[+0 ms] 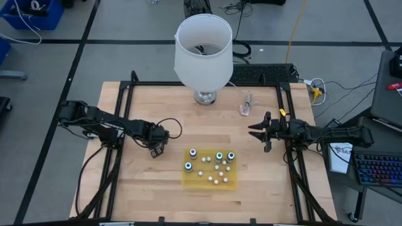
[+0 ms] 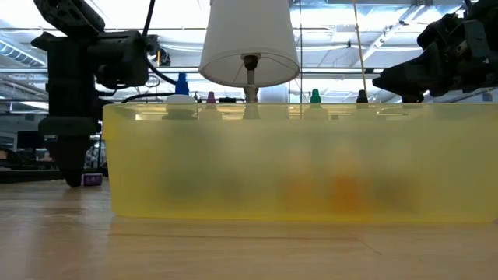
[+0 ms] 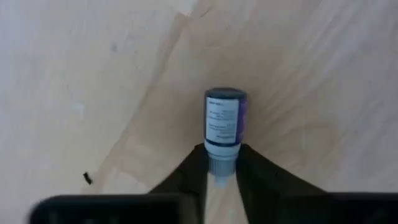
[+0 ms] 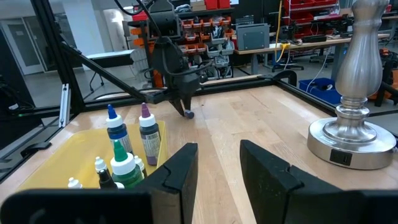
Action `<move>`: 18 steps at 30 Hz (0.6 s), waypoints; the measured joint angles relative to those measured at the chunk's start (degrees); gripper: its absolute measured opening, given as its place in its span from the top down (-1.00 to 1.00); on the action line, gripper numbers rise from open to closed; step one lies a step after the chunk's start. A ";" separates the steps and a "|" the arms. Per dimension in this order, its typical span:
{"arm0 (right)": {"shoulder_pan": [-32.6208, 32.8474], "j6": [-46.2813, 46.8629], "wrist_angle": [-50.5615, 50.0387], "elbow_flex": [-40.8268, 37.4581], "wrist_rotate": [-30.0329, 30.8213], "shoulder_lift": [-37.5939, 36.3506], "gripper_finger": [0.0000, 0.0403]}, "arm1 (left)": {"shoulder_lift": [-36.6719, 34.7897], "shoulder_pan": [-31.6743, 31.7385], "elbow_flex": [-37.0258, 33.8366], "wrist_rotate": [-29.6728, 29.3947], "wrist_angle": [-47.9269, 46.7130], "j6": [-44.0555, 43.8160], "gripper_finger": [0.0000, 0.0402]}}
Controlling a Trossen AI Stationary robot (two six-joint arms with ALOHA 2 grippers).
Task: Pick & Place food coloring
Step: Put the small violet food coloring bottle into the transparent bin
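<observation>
The left gripper, just left of the yellow tray, pinches one food coloring bottle lying on the wooden table, while the right gripper waits with spread fingers beyond the tray's right end.

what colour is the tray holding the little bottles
Translucent yellow; the tray shows best in the high view.

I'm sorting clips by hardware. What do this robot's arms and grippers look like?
Both arms are black and jointed, with loose black cables looping beside the left arm. The left gripper has two dark tapering fingers. The right gripper has two broad black fingers, and the right arm carries a small yellow tag.
</observation>
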 joint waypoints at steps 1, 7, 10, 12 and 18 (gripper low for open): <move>0.02 -0.01 0.00 0.02 0.00 0.00 0.45 | 0.00 0.00 -0.04 -0.01 0.36 0.00 0.69; 0.00 -0.01 0.00 0.01 0.00 0.00 0.45 | 0.31 -1.43 2.19 -0.99 0.75 -0.23 0.76; 0.01 -0.01 0.00 0.02 0.00 -0.01 0.45 | 0.20 -3.35 4.77 -2.75 0.88 0.86 0.76; 0.01 0.01 0.00 0.02 0.00 0.00 0.45 | 0.20 -4.79 6.91 -4.53 0.84 1.48 0.76; 0.02 0.01 0.00 0.00 0.00 0.00 0.45 | 0.15 -8.96 16.14 -10.28 0.33 5.18 0.76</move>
